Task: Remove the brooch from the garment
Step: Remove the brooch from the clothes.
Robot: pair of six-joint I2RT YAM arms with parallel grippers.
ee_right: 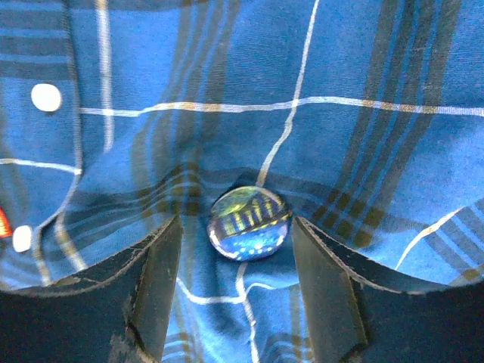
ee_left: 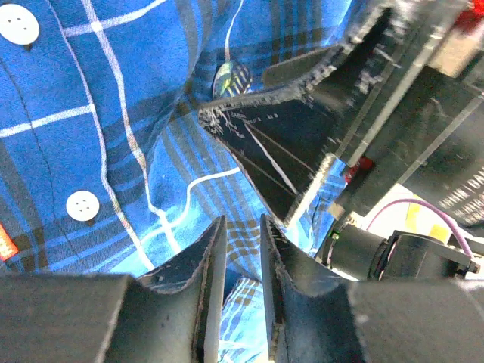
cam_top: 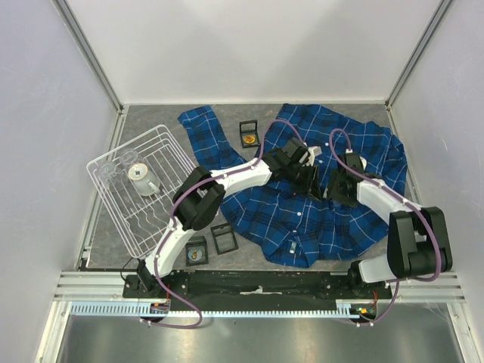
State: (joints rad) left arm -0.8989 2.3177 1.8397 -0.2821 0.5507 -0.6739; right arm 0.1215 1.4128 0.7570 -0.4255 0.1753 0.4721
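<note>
I'm seeing right gripper (ee_right: 237,234) hanging wide open, fingers flanking round glassy brooch (ee_right: 249,223), not touching it. Brooch sitting on plaid shirt (cam_top: 333,227) lying mid-table (cam_top: 151,113). Left gripper (ee_left: 242,234) partly open, hovering over shirt.

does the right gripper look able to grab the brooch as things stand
Probably yes: the brooch lies between the open fingers of the right gripper with nothing over it. The left gripper hovers over the garment nearby, clear of that gap.
</note>
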